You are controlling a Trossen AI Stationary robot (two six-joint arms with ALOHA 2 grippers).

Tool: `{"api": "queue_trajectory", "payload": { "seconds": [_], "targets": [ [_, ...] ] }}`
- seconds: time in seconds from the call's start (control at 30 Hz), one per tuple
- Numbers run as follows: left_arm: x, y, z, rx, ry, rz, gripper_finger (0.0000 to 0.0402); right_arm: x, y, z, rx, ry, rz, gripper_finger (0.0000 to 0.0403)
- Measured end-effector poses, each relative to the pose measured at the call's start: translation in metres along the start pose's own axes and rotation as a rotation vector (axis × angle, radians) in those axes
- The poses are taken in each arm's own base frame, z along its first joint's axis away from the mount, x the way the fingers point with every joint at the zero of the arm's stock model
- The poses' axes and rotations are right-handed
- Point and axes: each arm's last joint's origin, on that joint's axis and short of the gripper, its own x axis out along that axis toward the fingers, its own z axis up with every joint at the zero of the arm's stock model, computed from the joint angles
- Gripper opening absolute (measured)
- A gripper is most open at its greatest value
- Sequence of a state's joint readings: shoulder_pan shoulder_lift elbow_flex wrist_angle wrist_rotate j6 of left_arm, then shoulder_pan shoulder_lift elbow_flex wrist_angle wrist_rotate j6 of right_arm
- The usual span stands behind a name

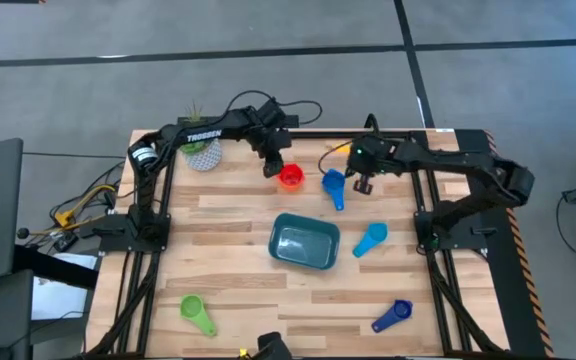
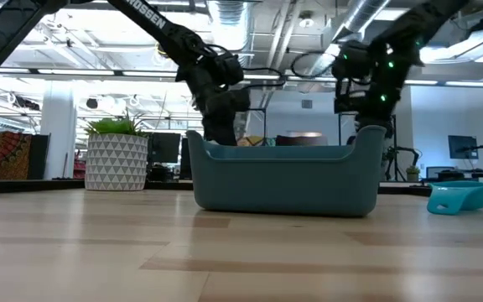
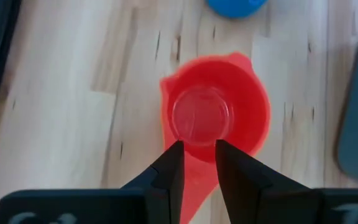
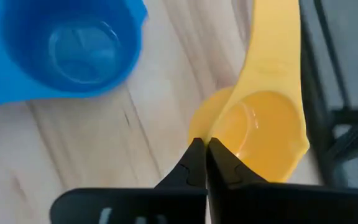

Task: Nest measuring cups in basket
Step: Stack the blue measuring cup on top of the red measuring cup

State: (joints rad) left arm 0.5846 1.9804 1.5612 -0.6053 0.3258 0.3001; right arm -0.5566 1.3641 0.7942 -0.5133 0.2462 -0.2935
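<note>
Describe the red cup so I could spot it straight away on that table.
Start at the teal basket in the middle of the wooden table, then look toward the far edge, near the potted plant. The red cup sits there under the left gripper. It is the only red one; its nearest neighbour is a blue cup.

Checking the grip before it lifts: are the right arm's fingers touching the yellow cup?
Not touching. The right wrist view shows the right gripper with its fingers pressed together above the yellow cup, no gap visible.

Red cup (image 3: 219,118), teal basket (image 1: 305,243)
</note>
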Motion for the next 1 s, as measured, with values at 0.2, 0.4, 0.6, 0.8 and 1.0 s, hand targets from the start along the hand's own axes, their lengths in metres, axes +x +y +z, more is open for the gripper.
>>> {"api": "queue_trajectory", "payload": {
  "seconds": [0.2,0.4,0.6,0.8,1.0],
  "targets": [
    [0.002,-0.009,0.014,-0.008,-0.105,0.024,0.0078,0.016,0.008,-0.025,0.146,0.067,0.008,0.0011],
    [0.007,-0.025,0.022,0.026,-0.109,0.104,0.0077,0.022,0.013,-0.029,0.221,0.091,0.011,0.0023],
    [0.004,-0.044,0.027,0.048,-0.109,0.108,0.0077,0.022,0.013,-0.029,0.273,0.089,0.01,0.0075],
    [-0.024,-0.059,0.036,0.081,-0.166,0.113,0.0077,0.021,0.012,-0.03,0.299,0.097,0.011,0.0139],
    [-0.031,-0.067,0.037,0.098,-0.217,0.111,0.0077,0.002,0.006,-0.01,0.305,-0.018,0.012,0.0178]
  ]
}}
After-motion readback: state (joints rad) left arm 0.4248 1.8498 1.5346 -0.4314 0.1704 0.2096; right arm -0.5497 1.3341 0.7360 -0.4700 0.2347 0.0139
